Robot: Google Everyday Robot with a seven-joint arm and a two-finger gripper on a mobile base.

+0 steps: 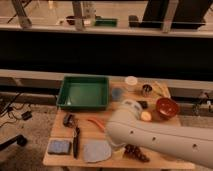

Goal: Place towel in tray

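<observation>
Wooden table (61, 132) under everything, with green tray (84, 93) at back left as reference point. White arm link (160, 137) in front of and right of tray, slanting in from bottom right. Its rounded end sits just off tray's front right corner and covers much of table's right half. Gripper in view at that link's lower end, just above towel's right edge, well in front of tray's front right corner. Jaws spread wide, gripping nothing. Dark red bowl (167, 107) well right of tray. Towel (97, 151) flat on table in front of tray's right half, near table's front edge, well apart from tray. Blue sponge (59, 147) in front of tray's left corner. Grape bunch (136, 152) in front of and right of tray, partly behind arm link. Black-handled tool (76, 141) in front of tray, between sponge and towel. Orange-red carrot-like piece (96, 121) just in front of tray's front wall. White cup (131, 82) right of tray's back corner. Grey-blue round item (117, 93) just beside tray's right wall. Small metal cup (146, 90) further right. Small orange ball (146, 116) right of tray, beside bowl.
</observation>
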